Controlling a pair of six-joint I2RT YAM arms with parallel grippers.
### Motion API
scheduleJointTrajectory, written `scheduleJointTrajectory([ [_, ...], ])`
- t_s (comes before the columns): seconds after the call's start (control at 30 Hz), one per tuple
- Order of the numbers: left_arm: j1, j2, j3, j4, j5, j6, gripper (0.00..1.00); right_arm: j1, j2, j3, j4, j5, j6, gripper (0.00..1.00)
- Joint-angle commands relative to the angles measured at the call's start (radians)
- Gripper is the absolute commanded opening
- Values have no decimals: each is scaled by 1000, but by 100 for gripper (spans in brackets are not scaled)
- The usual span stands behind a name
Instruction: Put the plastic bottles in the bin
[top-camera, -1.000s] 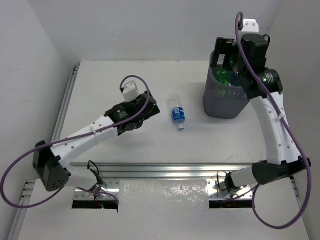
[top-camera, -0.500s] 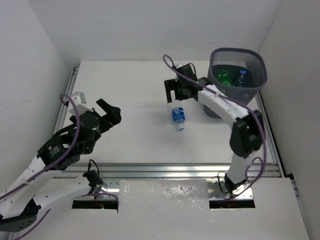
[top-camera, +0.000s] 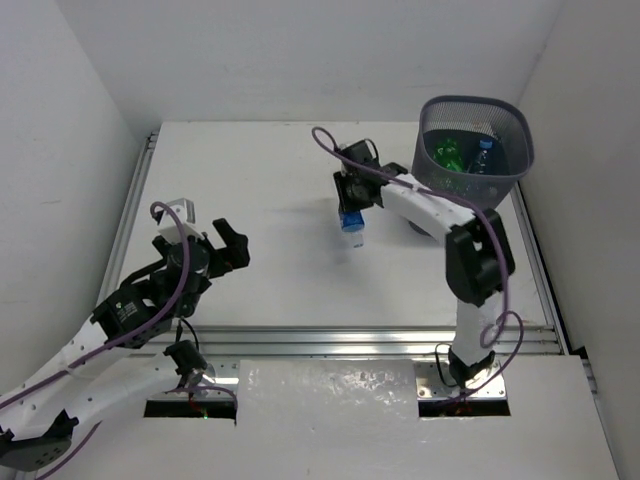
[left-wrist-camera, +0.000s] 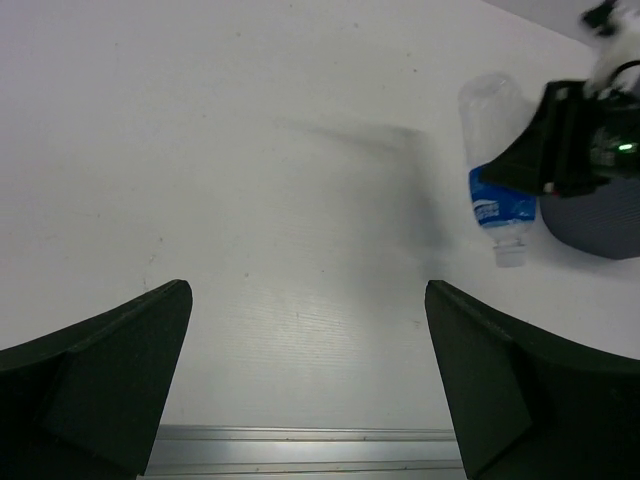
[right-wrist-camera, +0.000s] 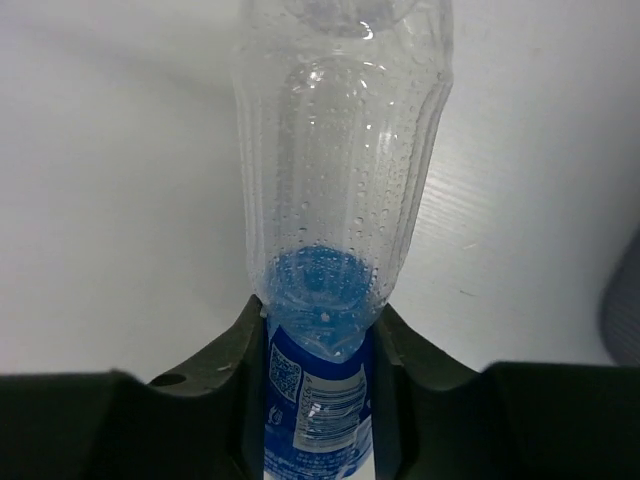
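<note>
A clear plastic bottle (top-camera: 351, 222) with a blue label and white cap hangs over mid-table, and my right gripper (top-camera: 352, 197) is shut on it from above. In the right wrist view both fingers press the bottle (right-wrist-camera: 340, 200) at its labelled part. The same bottle (left-wrist-camera: 497, 190) shows at the upper right of the left wrist view. The dark mesh bin (top-camera: 520, 140) stands at the far right and holds a green bottle (top-camera: 447, 153) and a blue-labelled one (top-camera: 483, 157). My left gripper (top-camera: 228, 250) is open over bare table at the near left, well apart from the bottle.
A metal rail (top-camera: 340, 340) runs along the near table edge, just below the left gripper (left-wrist-camera: 308, 380). White walls close in the left, back and right sides. The bin's wall (right-wrist-camera: 628, 310) shows at the right edge of the right wrist view.
The right arm swung from over the bin down to the bottle at mid-table and shut on it. The left arm pulled back from beside the bottle to the near left.
</note>
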Motion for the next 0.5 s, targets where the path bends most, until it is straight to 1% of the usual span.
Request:
scheduleJointTrajectory([
  [0.0,8,-15,-3,60,3,36,100,45,-345,82,64,23,-70,9],
  [0.03,8,-19,-7,66,12,37,100,45,-384,111,48,51,-87,10],
  [0.07,6,-25,-8,67,15,39,100,39,-412,151,6,116,-139,10],
  [0.1,8,-29,-14,70,18,45,100,14,-436,238,-18,149,-164,10],
  [0.13,8,-29,-17,74,27,46,100,-13,-433,290,-54,168,-179,11],
  [0.17,8,-29,-19,74,32,49,100,-50,-423,350,-145,169,-184,12],
  [0.2,6,-27,-19,75,38,51,100,-144,-395,451,-184,146,-186,13],
  [0.27,8,-24,-19,84,57,63,100,-258,-371,518,-282,81,-160,17],
  [0.3,6,-26,-19,87,64,68,100,-361,-361,548,-298,-14,-152,19],
  [0.37,6,-29,-20,100,84,80,100,-433,-343,538,-298,-38,-173,21],
  [0.43,8,-26,-23,115,107,91,100,-470,-315,526,-292,-56,-175,23],
  [0.47,8,-22,-23,120,116,103,100,-507,-306,507,-280,-61,-155,31],
])
